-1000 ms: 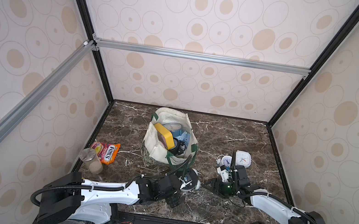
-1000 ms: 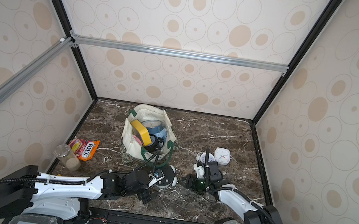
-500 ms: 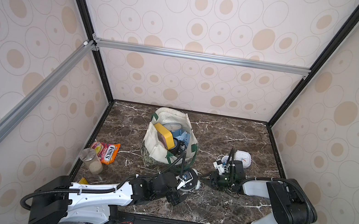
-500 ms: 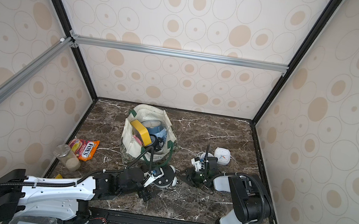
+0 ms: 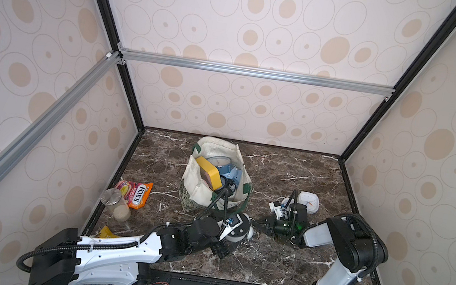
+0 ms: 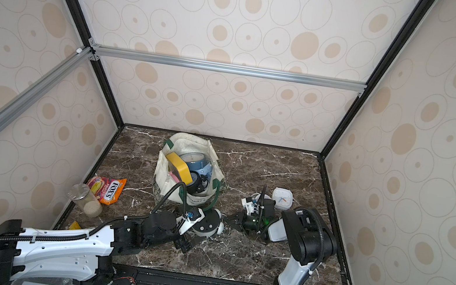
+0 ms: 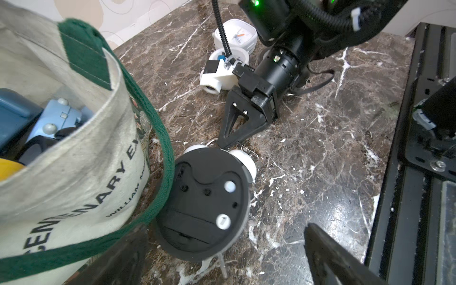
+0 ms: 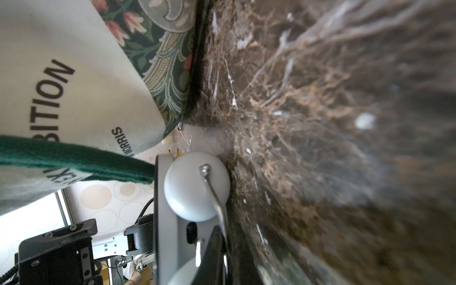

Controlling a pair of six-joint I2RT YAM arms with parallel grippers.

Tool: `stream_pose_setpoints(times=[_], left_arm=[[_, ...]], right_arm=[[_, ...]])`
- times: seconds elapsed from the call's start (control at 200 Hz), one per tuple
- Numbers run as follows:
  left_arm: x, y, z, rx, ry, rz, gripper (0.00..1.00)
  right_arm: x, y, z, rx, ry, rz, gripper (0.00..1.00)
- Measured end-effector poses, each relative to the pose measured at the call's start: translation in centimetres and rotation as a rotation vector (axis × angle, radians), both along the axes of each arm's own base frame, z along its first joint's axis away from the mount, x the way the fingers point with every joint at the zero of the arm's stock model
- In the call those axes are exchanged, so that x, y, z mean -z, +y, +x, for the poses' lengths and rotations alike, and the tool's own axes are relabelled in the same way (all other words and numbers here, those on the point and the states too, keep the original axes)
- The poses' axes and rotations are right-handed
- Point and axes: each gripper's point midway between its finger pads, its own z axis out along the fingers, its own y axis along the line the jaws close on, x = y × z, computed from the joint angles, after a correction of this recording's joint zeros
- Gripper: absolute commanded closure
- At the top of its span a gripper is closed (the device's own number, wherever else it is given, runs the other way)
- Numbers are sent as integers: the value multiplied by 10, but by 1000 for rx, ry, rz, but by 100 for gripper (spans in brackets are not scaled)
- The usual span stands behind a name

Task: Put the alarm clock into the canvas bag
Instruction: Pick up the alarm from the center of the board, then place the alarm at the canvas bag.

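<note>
The alarm clock (image 5: 239, 228) (image 6: 207, 223), round with a black back and two white bells, lies face down on the marble just in front of the canvas bag (image 5: 198, 186) (image 6: 164, 167). In the left wrist view the clock (image 7: 204, 197) touches the bag's green strap (image 7: 164, 158). My right gripper (image 5: 254, 225) (image 6: 228, 219) (image 7: 223, 143) is shut on the clock's wire handle between the bells (image 8: 195, 185). My left gripper (image 5: 229, 240) (image 7: 222, 266) is open, its fingers (image 7: 333, 259) either side of the clock's foot end, apart from it.
Inside the bag sit a yellow-rimmed box (image 5: 210, 172) and blue items. A small white square clock (image 5: 308, 202) and a white round thing (image 7: 234, 53) lie behind the right wrist. A candy pouch (image 5: 136, 195), a jar (image 5: 115, 204) and a yellow scrap (image 5: 106, 232) lie at the left.
My right gripper has closed on the clock's wire handle, and the right arm's elbow has swung up and over to the left. The left arm has barely shifted.
</note>
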Motion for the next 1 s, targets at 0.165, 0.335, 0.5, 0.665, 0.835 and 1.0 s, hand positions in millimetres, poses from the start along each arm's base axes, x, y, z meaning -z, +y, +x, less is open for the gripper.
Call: stream_pose_setpoints(times=[0.165, 0.335, 0.5, 0.665, 0.835, 1.0], left_arm=[[-19, 9, 5, -42, -43, -39, 2], [-36, 22, 11, -97, -85, -67, 2], [-52, 32, 16, -143, -120, -99, 2], [-67, 37, 18, -162, -141, -138, 2], [-95, 38, 21, -184, -154, -212, 2], [-133, 44, 26, -232, -157, -325, 2]], right_arm=[[-9, -5, 0, 30, -17, 32, 100], [-32, -33, -2, 126, -33, -3, 100], [-74, -75, 3, 290, -140, -170, 100], [-137, -108, -9, 425, -290, -313, 100], [-191, -118, -14, 462, -365, -352, 100], [-252, -90, -21, 385, -525, -325, 100]])
